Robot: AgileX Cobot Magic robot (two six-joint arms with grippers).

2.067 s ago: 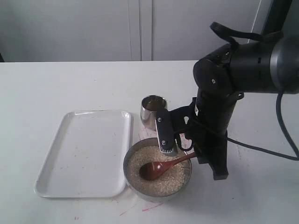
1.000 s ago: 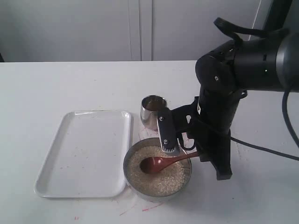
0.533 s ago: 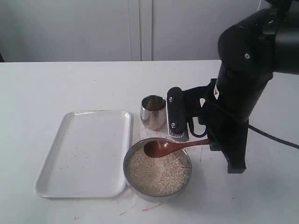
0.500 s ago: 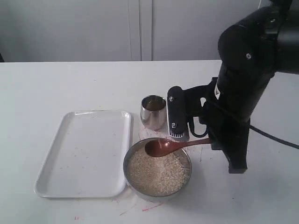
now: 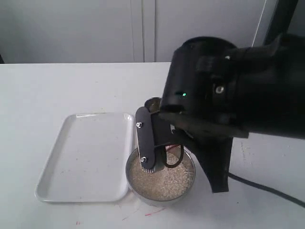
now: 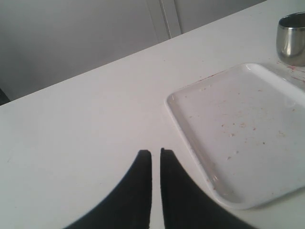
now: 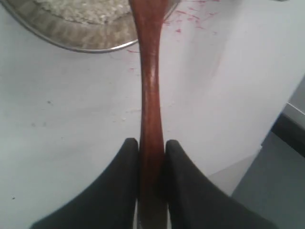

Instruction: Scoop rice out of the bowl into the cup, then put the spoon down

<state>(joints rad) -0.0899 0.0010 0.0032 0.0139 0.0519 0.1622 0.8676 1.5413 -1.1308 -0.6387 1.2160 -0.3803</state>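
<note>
A: The right tool [image 7: 151,143] pinches the reddish-brown glossy wooden spoon [image 7: 149,71] by its slim handle, which reaches over the rim of the wide brushed-steel bowl [image 7: 81,40] of off-white rice grains [image 7: 81,9].

B: The spoon's head is hidden. If it tips short of the small shiny steel cup [image 6: 291,33], grains may scatter across the white tabletop [image 7: 57,119].

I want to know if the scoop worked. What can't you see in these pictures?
- Head of the spoon: in the exterior view the arm hides it; the right wrist view's edge cuts it off. Full or empty cannot be told.
- Inside of the cup: the arm covers most of it in the exterior view; the left wrist view shows only its side.
</note>
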